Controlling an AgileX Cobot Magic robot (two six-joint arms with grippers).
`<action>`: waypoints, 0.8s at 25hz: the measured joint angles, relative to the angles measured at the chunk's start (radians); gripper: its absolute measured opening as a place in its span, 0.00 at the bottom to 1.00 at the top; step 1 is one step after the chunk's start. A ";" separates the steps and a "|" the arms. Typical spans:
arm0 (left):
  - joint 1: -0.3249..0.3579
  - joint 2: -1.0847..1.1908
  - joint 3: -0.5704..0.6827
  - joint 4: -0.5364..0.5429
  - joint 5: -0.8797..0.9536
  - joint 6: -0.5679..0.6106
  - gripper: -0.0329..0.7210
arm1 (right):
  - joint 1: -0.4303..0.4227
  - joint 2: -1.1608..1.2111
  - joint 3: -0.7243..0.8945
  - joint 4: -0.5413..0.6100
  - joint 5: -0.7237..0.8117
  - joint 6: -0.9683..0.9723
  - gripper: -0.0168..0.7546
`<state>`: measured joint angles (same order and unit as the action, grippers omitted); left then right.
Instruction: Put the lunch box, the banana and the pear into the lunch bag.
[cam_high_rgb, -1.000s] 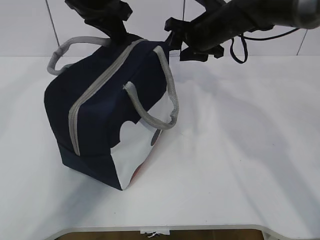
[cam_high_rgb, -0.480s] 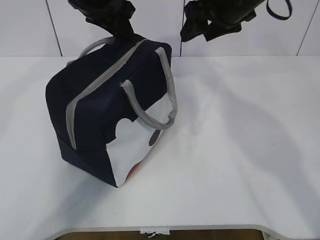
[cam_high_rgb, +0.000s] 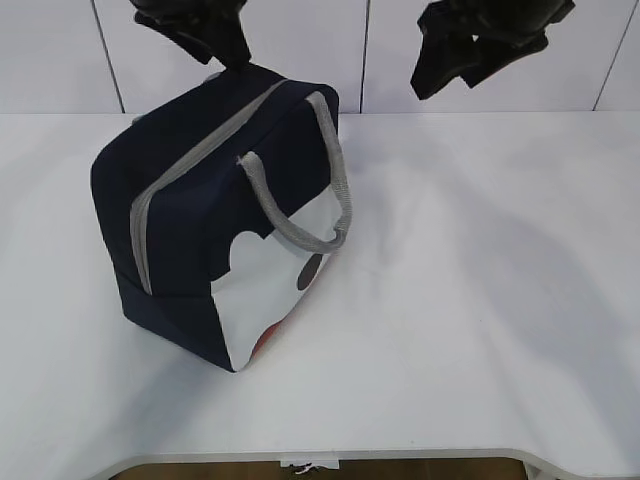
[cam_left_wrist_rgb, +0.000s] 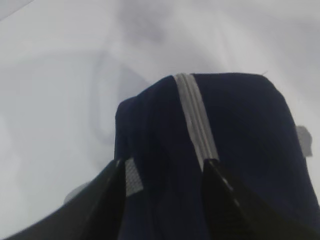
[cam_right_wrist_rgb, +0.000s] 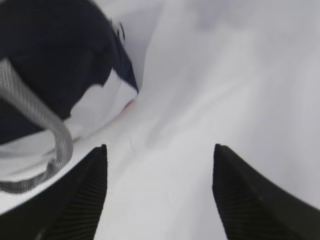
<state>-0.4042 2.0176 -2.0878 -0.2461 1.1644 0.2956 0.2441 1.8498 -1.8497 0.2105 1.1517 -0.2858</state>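
On the left half of the white desk (cam_high_rgb: 470, 320) stands the lunch bag (cam_high_rgb: 190, 200), nearer the back edge than the front, its navy top crossed by a shut grey zipper (cam_high_rgb: 190, 170) and one grey handle (cam_high_rgb: 310, 190) drooping over the white side panel (cam_high_rgb: 265, 290) that faces the front right. Above the bag's back end, the exterior view shows only the dark bulk of the left tool (cam_high_rgb: 200, 25) at the top edge of the picture, its fingers hard to separate; the left wrist view fills this in, with the two black fingers (cam_left_wrist_rgb: 112, 200) set a moderate way apart and straddling the bag's end, the zipper running up between them, though whether they touch the fabric cannot be told. To the right, the right tool (cam_high_rgb: 480, 45) hangs in the air above the desk's back edge, well apart from the bag. Its wrist view shows what the exterior view does not: both fingers (cam_right_wrist_rgb: 80, 200) spread wide over bare desk with nothing between them, and the bag's handle and white panel at the left of that picture. Lunch box, banana and pear appear in no view.
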 joint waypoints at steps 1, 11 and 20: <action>0.000 -0.011 0.000 0.010 0.022 -0.002 0.55 | 0.000 -0.002 0.000 -0.009 0.023 0.000 0.68; 0.000 -0.105 0.000 0.060 0.085 -0.117 0.53 | 0.000 -0.021 0.000 -0.042 0.092 0.053 0.68; 0.000 -0.310 0.219 0.071 0.087 -0.160 0.45 | 0.000 -0.274 0.193 -0.044 0.097 0.120 0.68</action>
<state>-0.4042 1.7072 -1.8690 -0.1749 1.2511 0.1358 0.2441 1.5754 -1.6572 0.1668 1.2487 -0.1659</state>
